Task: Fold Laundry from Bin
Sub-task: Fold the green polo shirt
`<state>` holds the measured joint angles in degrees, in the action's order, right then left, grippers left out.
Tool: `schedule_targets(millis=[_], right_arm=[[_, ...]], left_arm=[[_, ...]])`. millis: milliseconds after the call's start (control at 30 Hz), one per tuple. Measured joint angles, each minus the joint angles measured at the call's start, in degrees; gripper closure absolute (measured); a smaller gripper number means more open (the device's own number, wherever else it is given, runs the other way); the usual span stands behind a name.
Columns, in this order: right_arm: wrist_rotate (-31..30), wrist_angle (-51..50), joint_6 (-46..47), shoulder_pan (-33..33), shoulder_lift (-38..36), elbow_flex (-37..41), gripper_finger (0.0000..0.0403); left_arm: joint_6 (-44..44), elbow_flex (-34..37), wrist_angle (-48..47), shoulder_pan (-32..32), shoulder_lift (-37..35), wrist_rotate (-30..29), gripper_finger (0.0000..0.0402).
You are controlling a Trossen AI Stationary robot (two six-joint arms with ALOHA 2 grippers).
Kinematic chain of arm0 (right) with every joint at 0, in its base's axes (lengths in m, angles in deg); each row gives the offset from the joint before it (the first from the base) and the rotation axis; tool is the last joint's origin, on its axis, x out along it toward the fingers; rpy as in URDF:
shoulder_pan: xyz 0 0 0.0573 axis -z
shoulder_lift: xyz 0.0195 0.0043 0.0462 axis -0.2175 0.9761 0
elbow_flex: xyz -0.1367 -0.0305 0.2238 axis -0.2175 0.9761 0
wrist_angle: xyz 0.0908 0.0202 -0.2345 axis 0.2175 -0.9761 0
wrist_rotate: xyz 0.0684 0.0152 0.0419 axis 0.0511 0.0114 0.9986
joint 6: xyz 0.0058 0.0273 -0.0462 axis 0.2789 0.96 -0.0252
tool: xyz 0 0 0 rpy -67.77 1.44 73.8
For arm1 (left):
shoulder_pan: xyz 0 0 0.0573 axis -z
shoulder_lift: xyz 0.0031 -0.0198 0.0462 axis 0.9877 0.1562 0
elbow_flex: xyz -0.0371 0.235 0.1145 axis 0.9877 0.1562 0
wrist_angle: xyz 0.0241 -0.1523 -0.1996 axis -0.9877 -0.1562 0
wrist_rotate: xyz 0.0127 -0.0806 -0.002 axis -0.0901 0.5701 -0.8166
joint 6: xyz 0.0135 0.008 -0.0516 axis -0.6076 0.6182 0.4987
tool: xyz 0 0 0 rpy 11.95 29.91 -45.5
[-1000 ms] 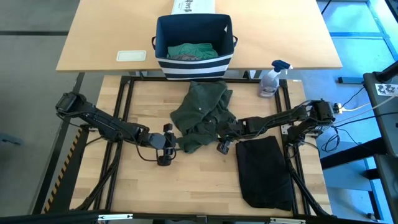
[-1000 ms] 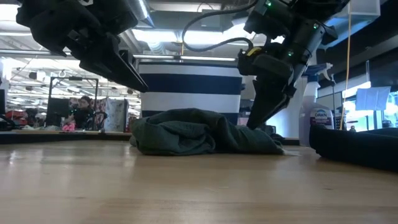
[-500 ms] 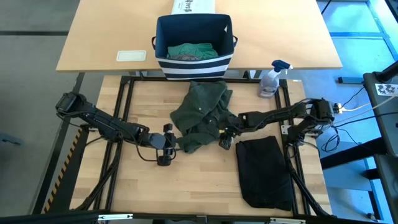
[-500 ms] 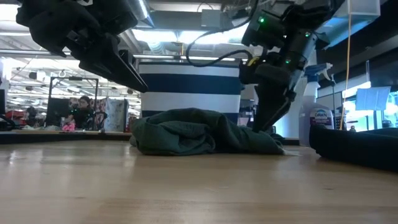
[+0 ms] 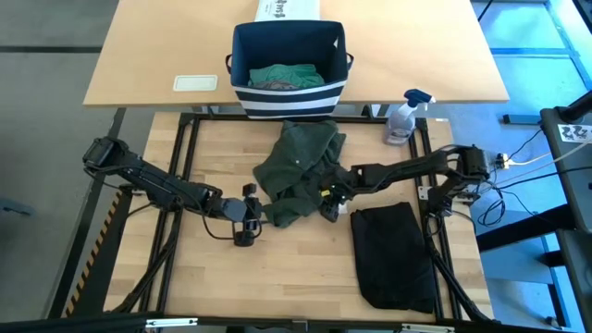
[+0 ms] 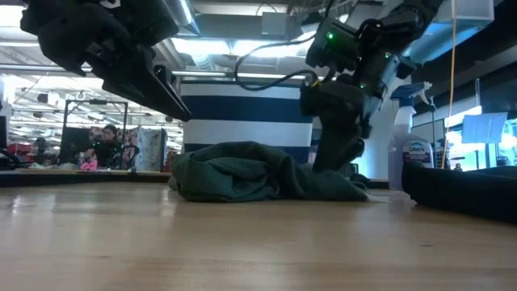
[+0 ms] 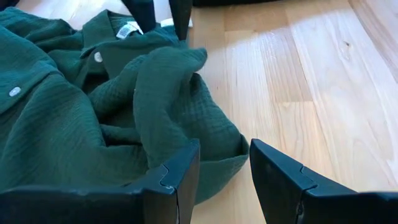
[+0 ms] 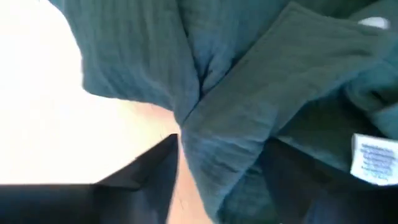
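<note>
A dark green shirt (image 5: 298, 171) lies crumpled on the middle of the table, also in the low view (image 6: 250, 170). My right gripper (image 5: 330, 202) is down on its near right part, open, with a fold of the shirt (image 8: 249, 74) between its fingers. My left gripper (image 5: 248, 217) stands open at the shirt's near left edge, where the rounded hem (image 7: 217, 155) lies in the gap just ahead of its fingertips (image 7: 224, 171). The bin (image 5: 289, 55) stands beyond the far edge and holds a teal-green garment (image 5: 285, 76). A black garment (image 5: 393, 254) lies folded at the near right. My left gripper has the shirt's hem (image 7: 208, 146) right at its fingertips; I cannot tell whether a finger touches it. My right gripper straddles a raised fold of the shirt (image 8: 214, 146) that runs up between its two fingers (image 8: 149, 171). The fingers slant down from the table's right. The cloth lies slack on the table.
A spray bottle (image 5: 402, 120) stands at the table's far right corner. A white printed box (image 5: 289, 9) is behind the bin and a white card (image 5: 195, 83) to its left. Bare wood shows along the near edge and left side (image 5: 222, 277).
My right gripper has moved down and toward the table's far left, from the shirt's near right edge onto the cloth. Its wrist has turned, and in the low view its fingers stand wider apart than before. The shirt keeps its place.
</note>
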<state>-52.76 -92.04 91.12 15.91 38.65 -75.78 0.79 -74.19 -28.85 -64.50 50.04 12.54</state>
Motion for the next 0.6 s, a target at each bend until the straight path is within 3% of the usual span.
schedule_targets(millis=[233,600], right_arm=[[4.99,5.54,-2.60,0.04,1.05,0.00,0.0380],[7.24,9.44,-6.32,0.00,0.29,-7.44,0.0394]], left_arm=[[-0.04,-0.02,-2.36,0.00,-0.06,-0.98,0.0266],[-11.02,-5.69,-2.45,0.22,-2.81,-2.53,0.0266]])
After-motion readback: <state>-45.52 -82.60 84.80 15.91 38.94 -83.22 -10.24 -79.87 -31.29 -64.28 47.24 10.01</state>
